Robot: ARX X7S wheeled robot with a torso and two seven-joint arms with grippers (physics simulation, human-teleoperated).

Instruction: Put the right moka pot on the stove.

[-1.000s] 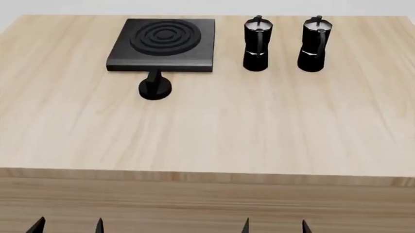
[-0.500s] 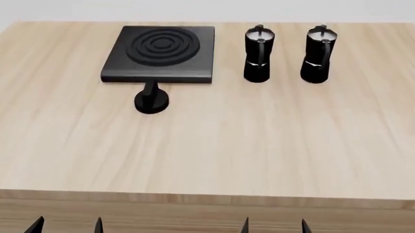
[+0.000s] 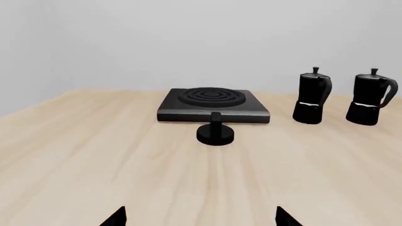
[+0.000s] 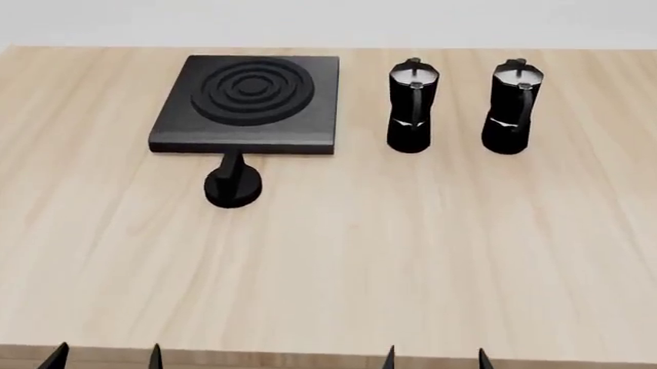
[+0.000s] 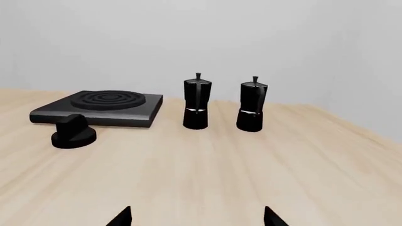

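Observation:
The right moka pot (image 4: pixel 510 106) is black and faceted and stands upright at the far right of the wooden table; it also shows in the left wrist view (image 3: pixel 370 98) and the right wrist view (image 5: pixel 252 105). The stove (image 4: pixel 246 103) is a flat black slab with raised rings, far left; it shows in both wrist views too (image 3: pixel 213 104) (image 5: pixel 100 108). My left gripper (image 4: pixel 105 355) and right gripper (image 4: pixel 435 356) are open and empty at the table's near edge, far from the pot. Only their fingertips show.
A second identical moka pot (image 4: pixel 411 107) stands between the stove and the right pot. A small black knob (image 4: pixel 233 185) sits on the table in front of the stove. The wooden table (image 4: pixel 411 254) stretches between my grippers and these things.
The view has shifted forward: the stove, knob and pots sit lower in the head view and the table's near edge has dropped toward the bottom. Nothing on the table moved.

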